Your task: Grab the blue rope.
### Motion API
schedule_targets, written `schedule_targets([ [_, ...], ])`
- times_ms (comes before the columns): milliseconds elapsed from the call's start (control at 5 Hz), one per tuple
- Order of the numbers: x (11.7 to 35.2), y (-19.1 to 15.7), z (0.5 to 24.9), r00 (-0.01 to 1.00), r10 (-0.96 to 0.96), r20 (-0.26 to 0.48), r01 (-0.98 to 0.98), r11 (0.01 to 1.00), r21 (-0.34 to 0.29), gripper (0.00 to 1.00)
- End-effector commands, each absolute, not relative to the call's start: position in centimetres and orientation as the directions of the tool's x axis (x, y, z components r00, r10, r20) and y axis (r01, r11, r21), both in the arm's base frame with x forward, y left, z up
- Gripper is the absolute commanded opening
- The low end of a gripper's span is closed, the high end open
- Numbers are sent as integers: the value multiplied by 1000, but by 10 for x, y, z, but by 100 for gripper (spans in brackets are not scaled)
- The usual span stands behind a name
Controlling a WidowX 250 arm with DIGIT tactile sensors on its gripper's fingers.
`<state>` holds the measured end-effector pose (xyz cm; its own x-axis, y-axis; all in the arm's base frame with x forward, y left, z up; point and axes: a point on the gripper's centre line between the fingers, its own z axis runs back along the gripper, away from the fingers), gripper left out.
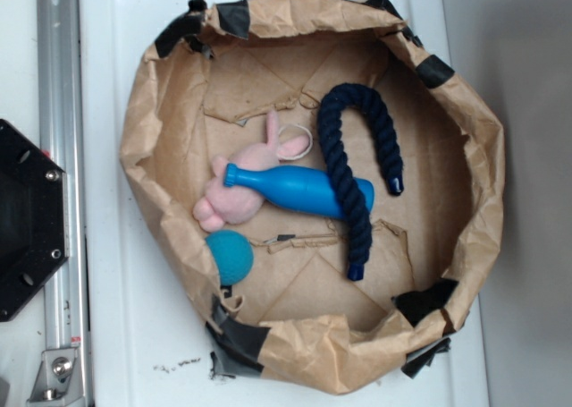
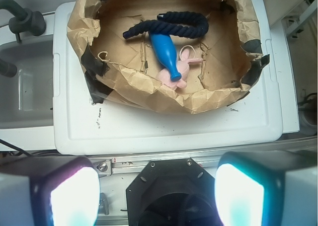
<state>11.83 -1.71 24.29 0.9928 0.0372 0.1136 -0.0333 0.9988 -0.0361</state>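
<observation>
A: A white tabletop [image 1: 134,335] is seen, with a paper-lined basket [image 1: 465,112] on it. The blue rope [image 1: 344,170] is draped in a U over the blue pin [image 1: 299,190], beside a pink bunny [image 1: 237,197]

B: The bare arch is probably best targeted, away from the pin. The gripper [image 2: 156,191] is spread wide, well back from the basket, nothing held or touched

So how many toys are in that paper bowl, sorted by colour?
Blue: 2, the rope and the pin
Teal: 1, the ball
Pink: 1, the bunny
Total: 4
</observation>
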Motion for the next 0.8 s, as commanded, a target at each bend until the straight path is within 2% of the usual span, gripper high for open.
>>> schedule_targets([
  [0,118,-17,243,993,37,114,-33,999,-36,100],
  [200,168,-19,213,976,42,214,-47,999,17,100],
  [400,218,-16,184,967,-106,232,97,994,49,100],
  [600,267,-20,150,955,-212,208,208,977,39,100],
])
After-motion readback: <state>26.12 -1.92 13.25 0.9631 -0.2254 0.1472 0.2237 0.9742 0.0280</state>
